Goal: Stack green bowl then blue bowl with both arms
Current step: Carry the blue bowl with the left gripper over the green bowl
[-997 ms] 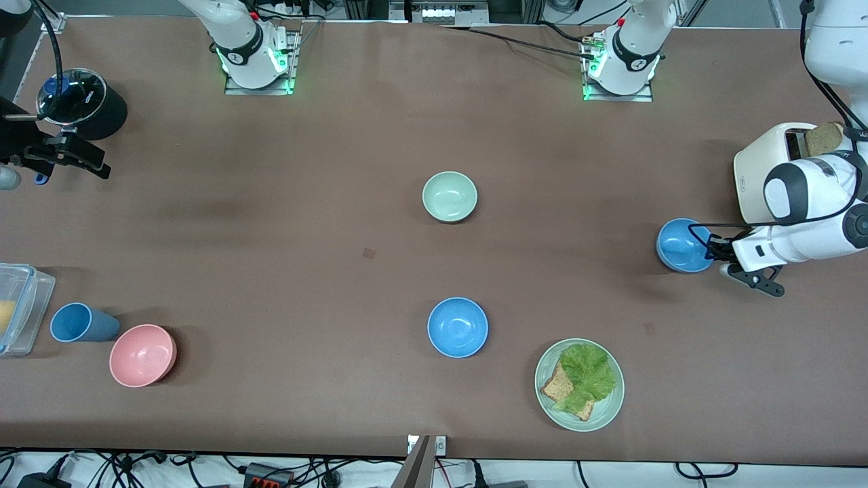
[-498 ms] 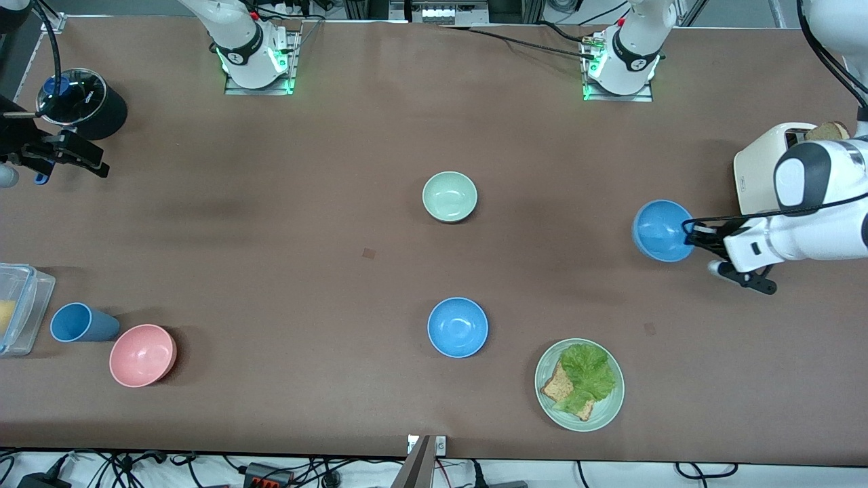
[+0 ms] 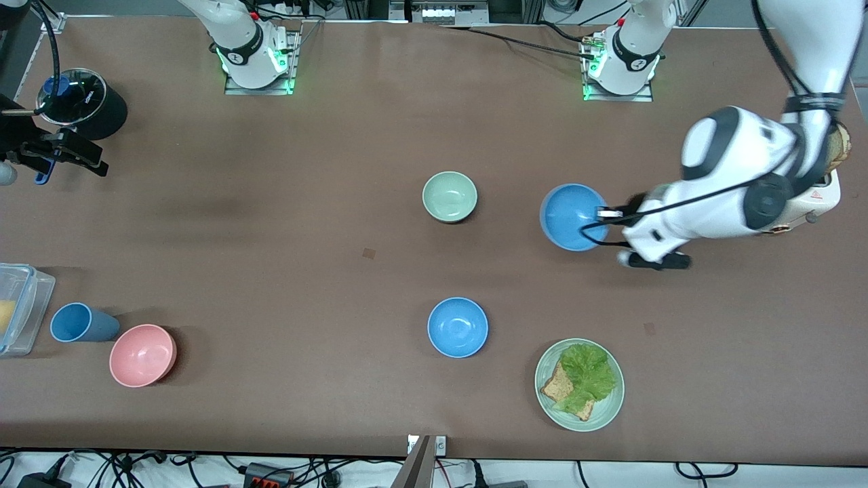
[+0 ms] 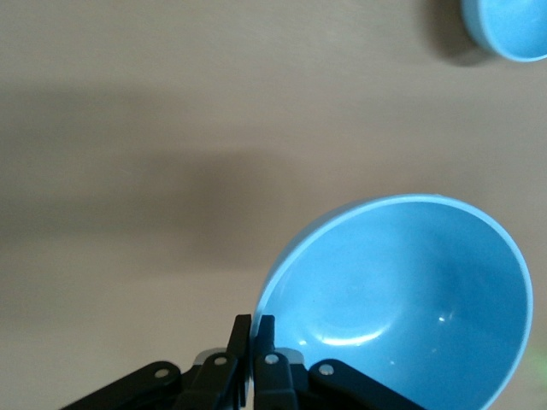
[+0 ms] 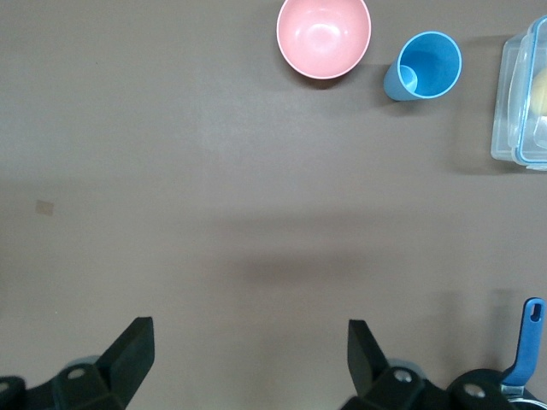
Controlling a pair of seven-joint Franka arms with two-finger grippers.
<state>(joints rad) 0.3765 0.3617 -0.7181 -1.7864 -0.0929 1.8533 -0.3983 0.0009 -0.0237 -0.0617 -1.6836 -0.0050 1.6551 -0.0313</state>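
Note:
The pale green bowl [image 3: 449, 196] stands upright in the middle of the table. My left gripper [image 3: 605, 218] is shut on the rim of a blue bowl [image 3: 573, 217] and holds it tilted over bare table, beside the green bowl toward the left arm's end. The left wrist view shows both fingers of that gripper [image 4: 254, 323] pinching the bowl's [image 4: 402, 299] edge. A second blue bowl [image 3: 458, 327] rests nearer the front camera than the green one. My right gripper [image 3: 95, 163] waits open at the right arm's end, nothing between its fingers [image 5: 137, 342].
A green plate [image 3: 610, 407] with lettuce and toast lies near the front edge. A pink bowl [image 3: 142, 355], a blue cup [image 3: 80, 322] and a clear plastic box [image 3: 20, 305] sit at the right arm's end. A black lidded pot [image 3: 85, 102] stands by the right gripper.
The left arm has carried the blue bowl from the left arm's end of the table toward the green bowl. The right gripper has barely shifted.

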